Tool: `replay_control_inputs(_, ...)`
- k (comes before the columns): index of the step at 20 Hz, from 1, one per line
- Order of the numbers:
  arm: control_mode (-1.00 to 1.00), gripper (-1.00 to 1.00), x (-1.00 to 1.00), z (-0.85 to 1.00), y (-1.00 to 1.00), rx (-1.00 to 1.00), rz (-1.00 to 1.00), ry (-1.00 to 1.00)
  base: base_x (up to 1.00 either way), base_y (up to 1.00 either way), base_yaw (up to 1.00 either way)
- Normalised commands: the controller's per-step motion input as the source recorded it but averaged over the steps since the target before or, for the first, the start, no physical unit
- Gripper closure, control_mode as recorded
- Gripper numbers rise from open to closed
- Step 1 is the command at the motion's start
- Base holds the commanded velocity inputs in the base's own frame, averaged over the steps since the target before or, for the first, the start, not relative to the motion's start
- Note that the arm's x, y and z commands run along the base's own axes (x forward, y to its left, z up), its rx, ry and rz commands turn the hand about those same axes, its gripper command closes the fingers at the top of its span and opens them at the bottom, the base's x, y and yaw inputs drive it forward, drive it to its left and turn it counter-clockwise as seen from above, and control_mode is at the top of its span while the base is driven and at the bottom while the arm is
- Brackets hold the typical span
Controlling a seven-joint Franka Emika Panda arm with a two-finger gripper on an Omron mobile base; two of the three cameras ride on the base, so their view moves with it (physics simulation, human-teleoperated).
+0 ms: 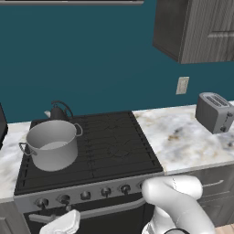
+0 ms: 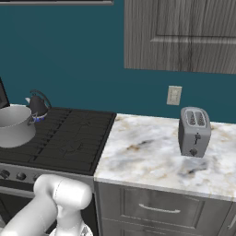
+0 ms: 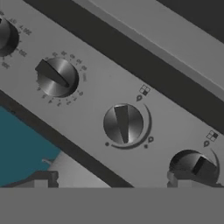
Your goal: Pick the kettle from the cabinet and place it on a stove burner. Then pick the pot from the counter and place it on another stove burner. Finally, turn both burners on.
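Facing the stove's front panel at close range, the pincer [image 3: 113, 181] has its jaws spread wide and holds nothing — its two dark fingertips [image 3: 41, 178] rise at the bottom of the hand view. Just ahead of it, between the tips, sits a round metal knob [image 3: 123, 124] with a raised dark bar across its face. A second knob [image 3: 56, 77] lies further off to one side, a third knob [image 3: 193, 166] right by the other fingertip.

These knobs look small, rigid and smooth, so a grip on the round rim would likely slip; pinching the raised bar with one finger on each flat side seems the surest hold, and they should turn with light, steady torque.

Up beyond the panel, the pot [image 1: 51, 144] rests on a front grate of the cooktop [image 1: 116, 141], and the kettle [image 1: 59, 112] stands just behind it on a rear grate. Both placements look done, and the kettle's burner is already lit, so only the pot's burner remains to be turned on.
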Motion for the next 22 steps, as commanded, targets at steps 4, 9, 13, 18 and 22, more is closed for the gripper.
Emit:
replay_control_inputs(4, -1.00, -1.00, -0.29, 0.03, 0.00, 0.16, 0.05, -0.06, 0.00, 0.00, 0.00)
replay_control_inputs(9, -1.00, -1.00, -0.15, 0.08, 0.00, 0.11, 0.06, -0.04, 0.00, 0.00, 0.00)
replay_control_inputs(13, -1.00, -1.00, 0.00, 0.15, 0.00, 0.11, 0.04, -0.01, 0.00, 0.00, 0.00)
replay_control_inputs(18, -1.00, -1.00, 0.00, 0.10, 0.01, 0.10, 0.02, 0.00, 0.00, 0.00, 0.00)
replay_control_inputs(22, -1.00, -1.00, 0.00, 0.02, 0.13, 0.07, 0.02, 0.00, 0.00, 0.00, 0.00)
